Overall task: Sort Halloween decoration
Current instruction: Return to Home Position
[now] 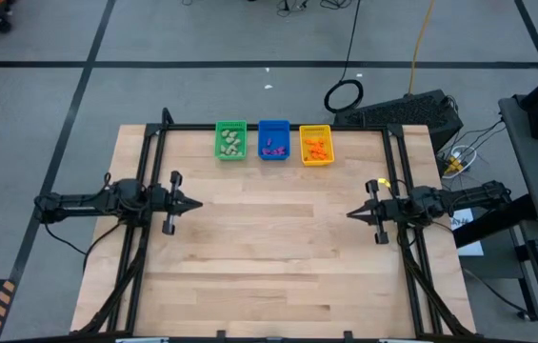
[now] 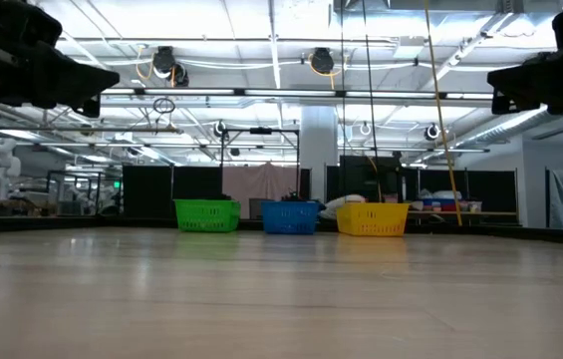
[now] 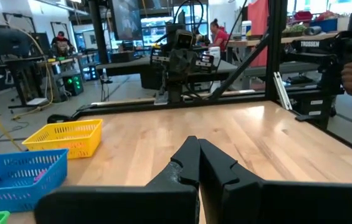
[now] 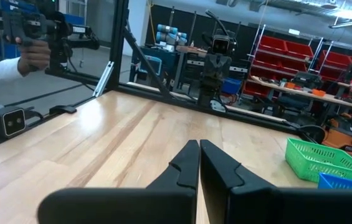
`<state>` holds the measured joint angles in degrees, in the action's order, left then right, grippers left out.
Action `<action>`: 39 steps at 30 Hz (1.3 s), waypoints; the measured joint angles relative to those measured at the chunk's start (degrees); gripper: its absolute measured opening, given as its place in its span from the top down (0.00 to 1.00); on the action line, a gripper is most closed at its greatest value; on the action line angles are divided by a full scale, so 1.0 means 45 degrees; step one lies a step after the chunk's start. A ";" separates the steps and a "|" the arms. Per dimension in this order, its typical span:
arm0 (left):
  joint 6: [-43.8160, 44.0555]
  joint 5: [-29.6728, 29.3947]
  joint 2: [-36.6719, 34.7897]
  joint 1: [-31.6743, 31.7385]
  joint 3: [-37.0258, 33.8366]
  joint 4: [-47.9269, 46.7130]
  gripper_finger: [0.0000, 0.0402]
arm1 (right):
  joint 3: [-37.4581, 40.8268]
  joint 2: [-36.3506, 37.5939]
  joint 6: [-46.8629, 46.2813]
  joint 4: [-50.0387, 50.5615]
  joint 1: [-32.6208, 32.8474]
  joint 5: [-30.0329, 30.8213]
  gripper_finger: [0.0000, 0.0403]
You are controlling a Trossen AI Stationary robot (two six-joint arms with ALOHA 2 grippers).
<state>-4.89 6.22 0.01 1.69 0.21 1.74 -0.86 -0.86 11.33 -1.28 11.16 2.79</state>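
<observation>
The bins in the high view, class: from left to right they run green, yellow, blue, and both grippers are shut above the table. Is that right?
Not quite. The high view shows the green bin, then the blue bin, then the yellow bin. The rest holds: the left gripper and the right gripper are both shut above the table.

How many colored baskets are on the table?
3, in a row at the far edge of the table: green bin left, blue bin middle, yellow bin right. None seem hidden.
</observation>
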 joint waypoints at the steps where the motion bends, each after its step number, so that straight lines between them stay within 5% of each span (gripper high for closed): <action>1: 0.0014 0.0000 0.0000 0.0000 0.0000 0.0000 1.00 | 0.0000 0.0000 0.0005 0.0000 0.0000 0.0000 1.00; 14: 0.0016 -0.0010 0.0010 -0.0005 0.0000 -0.0005 1.00 | 0.0000 0.0000 0.0301 -0.0081 -0.0966 0.0347 1.00; 24: 0.0016 -0.0044 0.0015 -0.0005 0.0000 -0.0010 1.00 | 0.0000 0.0000 0.0024 -0.0008 -0.2414 -0.0646 1.00; 39: 0.0026 -0.0087 0.0015 -0.0008 0.0000 -0.0019 1.00 | -0.0005 0.0000 -0.0249 0.0053 -0.2560 -0.0634 1.00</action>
<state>-4.78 5.82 0.08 1.66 0.21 1.65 -0.89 -0.86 10.21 -1.04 -0.36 -0.07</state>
